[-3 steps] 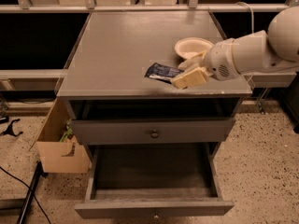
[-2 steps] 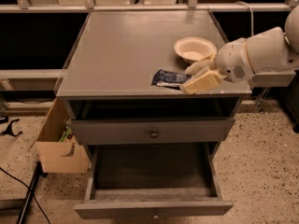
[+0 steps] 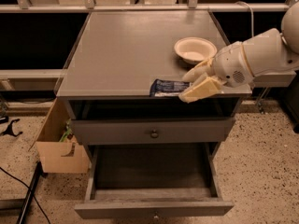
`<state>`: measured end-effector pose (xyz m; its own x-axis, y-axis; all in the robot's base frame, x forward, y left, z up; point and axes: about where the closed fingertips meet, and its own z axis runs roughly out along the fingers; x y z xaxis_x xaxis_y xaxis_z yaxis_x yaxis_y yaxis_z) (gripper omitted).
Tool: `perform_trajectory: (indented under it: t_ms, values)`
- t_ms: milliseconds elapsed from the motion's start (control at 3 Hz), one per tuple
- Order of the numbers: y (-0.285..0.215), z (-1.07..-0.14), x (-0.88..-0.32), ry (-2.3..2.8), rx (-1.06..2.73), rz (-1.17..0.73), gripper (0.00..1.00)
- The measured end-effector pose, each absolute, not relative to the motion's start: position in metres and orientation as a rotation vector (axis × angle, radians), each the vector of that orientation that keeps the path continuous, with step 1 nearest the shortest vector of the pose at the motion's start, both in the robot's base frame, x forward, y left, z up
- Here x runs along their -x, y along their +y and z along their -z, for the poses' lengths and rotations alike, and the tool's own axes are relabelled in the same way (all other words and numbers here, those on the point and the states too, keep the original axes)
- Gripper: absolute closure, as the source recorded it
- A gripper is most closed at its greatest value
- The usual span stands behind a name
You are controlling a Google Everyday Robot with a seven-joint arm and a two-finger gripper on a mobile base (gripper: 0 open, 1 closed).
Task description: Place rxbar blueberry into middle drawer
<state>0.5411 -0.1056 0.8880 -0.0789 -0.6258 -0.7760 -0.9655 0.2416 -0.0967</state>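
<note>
The rxbar blueberry (image 3: 167, 87), a dark blue flat bar with white print, is at the front edge of the grey cabinet's tabletop (image 3: 126, 50), right of centre. My gripper (image 3: 186, 87) reaches in from the right and is shut on the bar's right end, its cream fingers (image 3: 202, 88) above and below it. The middle drawer (image 3: 154, 208) is pulled out wide at the bottom of the view, and its grey tray shows nothing inside. The drawer with the round knob (image 3: 153, 134) above it is closed.
A cream-white bowl (image 3: 195, 49) sits on the tabletop just behind my gripper. A cardboard box (image 3: 58, 148) stands on the floor to the cabinet's left, with a black cable (image 3: 23, 190) near it. A rail and dark shelving run behind the cabinet.
My gripper has moved toward the tabletop's front edge and a little right. The rxbar moved with it, closer to the front edge.
</note>
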Motion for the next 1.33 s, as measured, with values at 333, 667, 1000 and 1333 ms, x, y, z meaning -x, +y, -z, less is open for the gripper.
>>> perform_trajectory:
  t_ms: [333, 667, 1000, 1333]
  values:
    - [-0.117, -0.876, -0.505, 1.777, 1.546, -0.557, 1.0]
    - [-0.13, -0.862, -0.482, 1.792, 1.574, -0.531, 1.0]
    - [-0.151, -0.82, -0.469, 1.787, 1.56, -0.527, 1.0]
    - [-0.162, -0.79, -0.467, 1.765, 1.553, -0.533, 1.0]
